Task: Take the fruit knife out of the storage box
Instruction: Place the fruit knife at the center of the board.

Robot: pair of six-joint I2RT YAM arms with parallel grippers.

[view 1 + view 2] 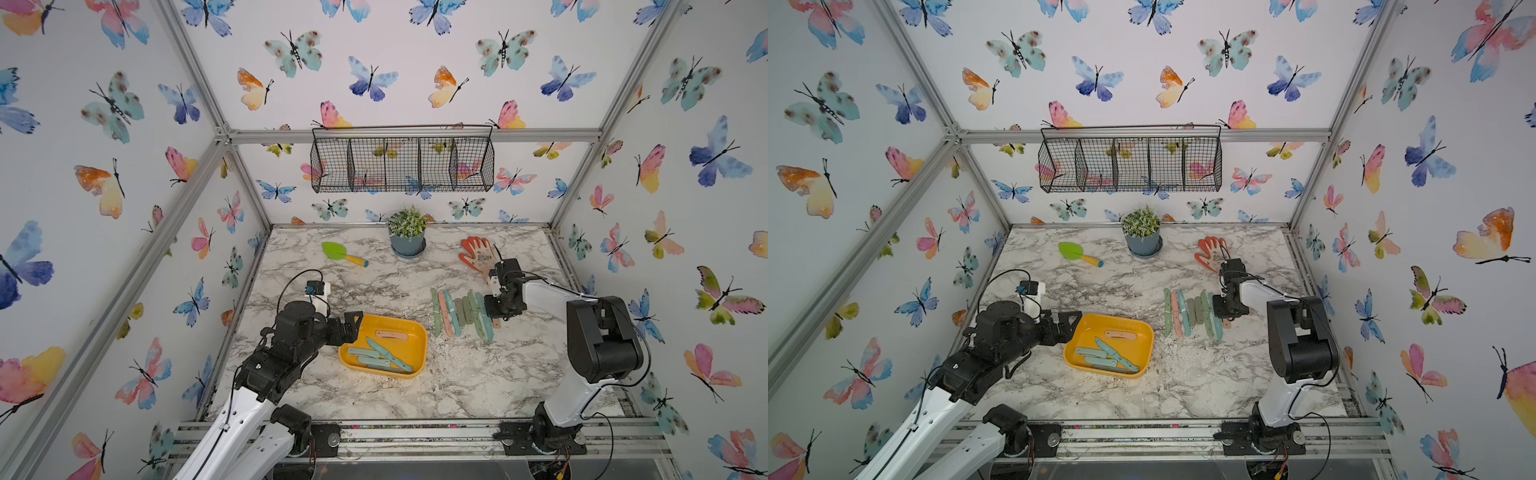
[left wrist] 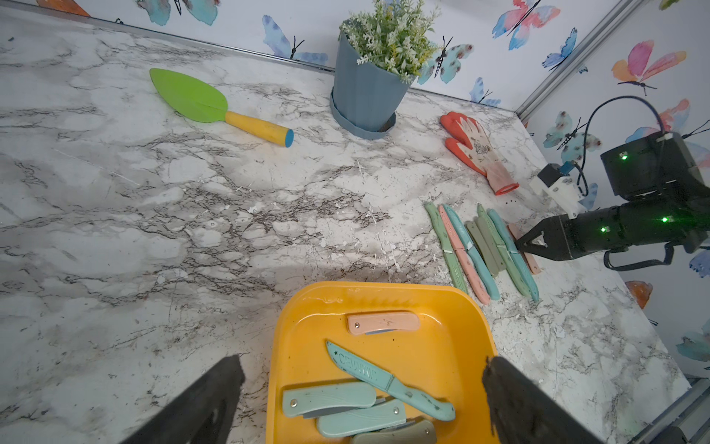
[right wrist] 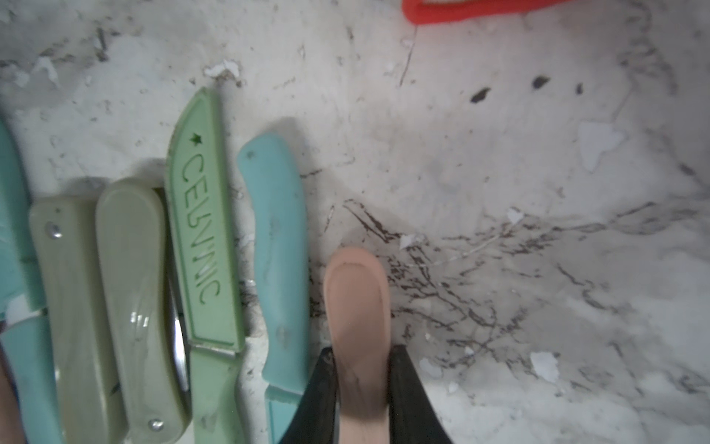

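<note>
Looking down in both top views, we find the storage box (image 1: 415, 347) at about 6 o'clock on the marble table (image 1: 374, 282). Five knives lie in it: a pink folded knife (image 2: 382, 323) near its 12 o'clock wall, and a teal open knife (image 2: 369, 371) slanting across three folded ones toward 6 o'clock.

The left gripper (image 2: 361, 367) hangs at the box's 9 o'clock rim, its jaws spread wide with nothing between them.

At roughly 2 o'clock from the box, close beside it, a row of knives (image 1: 461, 311) lies side by side on the marble. At the row's 3 o'clock end the right gripper (image 3: 363, 350) is clenched on the pink fruit knife (image 3: 357, 300), a black finger pressed against each long side of the folded handle. This knife is outside the box, just beside a light-blue knife (image 3: 276, 250) in the row. It rests on the table.

Along the far edge we see a green trowel (image 1: 338, 251) at 11 o'clock, a potted plant (image 1: 407, 237) at 12 o'clock and an orange glove (image 1: 478, 253) at 1 o'clock.
</note>
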